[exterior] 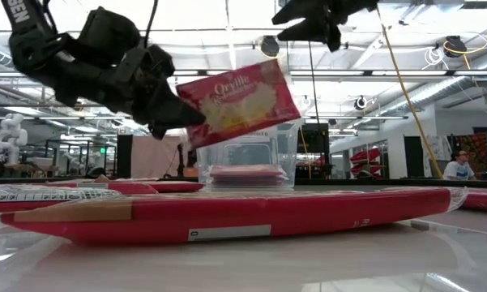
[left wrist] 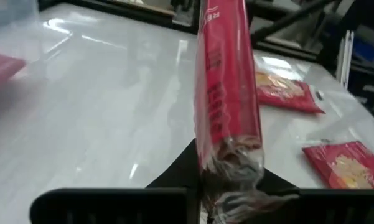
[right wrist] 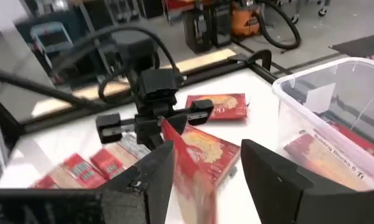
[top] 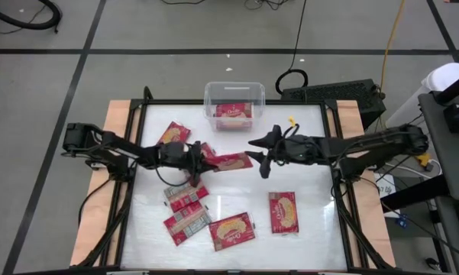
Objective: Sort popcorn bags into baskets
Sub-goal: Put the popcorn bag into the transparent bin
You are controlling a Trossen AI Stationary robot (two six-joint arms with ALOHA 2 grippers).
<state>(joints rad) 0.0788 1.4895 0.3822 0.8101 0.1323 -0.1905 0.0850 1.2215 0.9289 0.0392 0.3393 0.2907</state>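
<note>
High view shows a handover in mid-air over the middle of the table (top: 305,229): the left gripper (top: 201,158) is clamped on one end of a popcorn bag (top: 231,161), which it holds above the surface. The right gripper (top: 261,156) sits just beside the bag's other end with its fingers spread apart, not holding anything. The right wrist view confirms this, with the bag's free edge lying in the gap between that arm's two parted fingers. In the low view the held bag hangs tilted, picture side facing the camera, in front of the clear basket (top: 234,103) at the far edge of the table. The basket already holds at least one packet (top: 235,114). Several other packets (top: 232,230) lie flat on the table nearer the front, and one more (top: 174,135) behind the left arm.

The risk, as a judgement: the bag is gripped only by its crinkled end seam, as the left wrist view shows, so it could droop or slip. If the left gripper lets go before the right one has closed on the packet, the bag would fall back onto the table short of the basket.
</note>
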